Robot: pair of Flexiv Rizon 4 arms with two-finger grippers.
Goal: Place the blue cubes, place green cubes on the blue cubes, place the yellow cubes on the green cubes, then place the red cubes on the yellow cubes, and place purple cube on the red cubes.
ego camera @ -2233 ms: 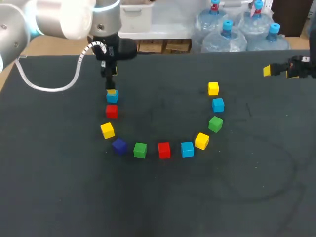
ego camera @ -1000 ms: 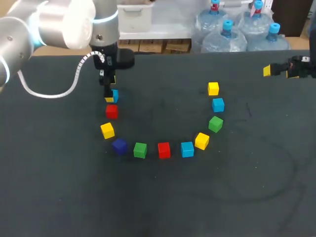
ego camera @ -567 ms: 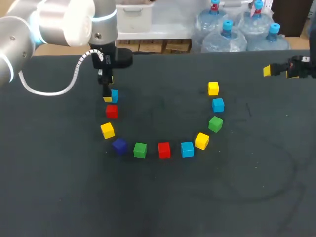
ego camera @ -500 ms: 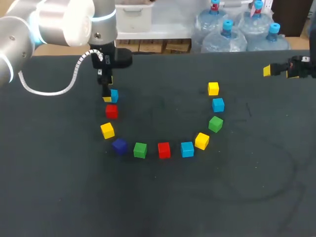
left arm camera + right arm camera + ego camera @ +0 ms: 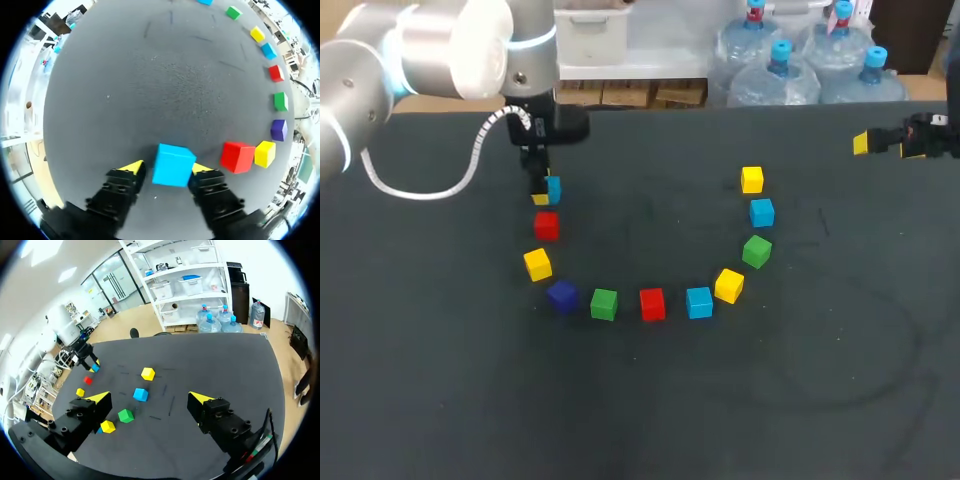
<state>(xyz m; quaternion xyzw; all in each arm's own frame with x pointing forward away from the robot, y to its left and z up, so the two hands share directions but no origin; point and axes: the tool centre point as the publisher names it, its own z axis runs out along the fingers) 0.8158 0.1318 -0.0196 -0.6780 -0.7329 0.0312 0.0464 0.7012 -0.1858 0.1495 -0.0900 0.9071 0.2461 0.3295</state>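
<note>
Head view: blue cube [image 5: 554, 187] half-hidden

surface: dark grey table [image 5: 650, 420] | marks: faint scuff lines [image 5: 171, 18]

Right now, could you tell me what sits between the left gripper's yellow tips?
A light blue cube, held from both sides; the left wrist view shows it.

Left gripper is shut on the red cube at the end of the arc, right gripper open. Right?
No. The left gripper is shut on a blue cube, not the red cube, which stands free beside it; the left wrist view shows this. The right gripper is open.
</note>
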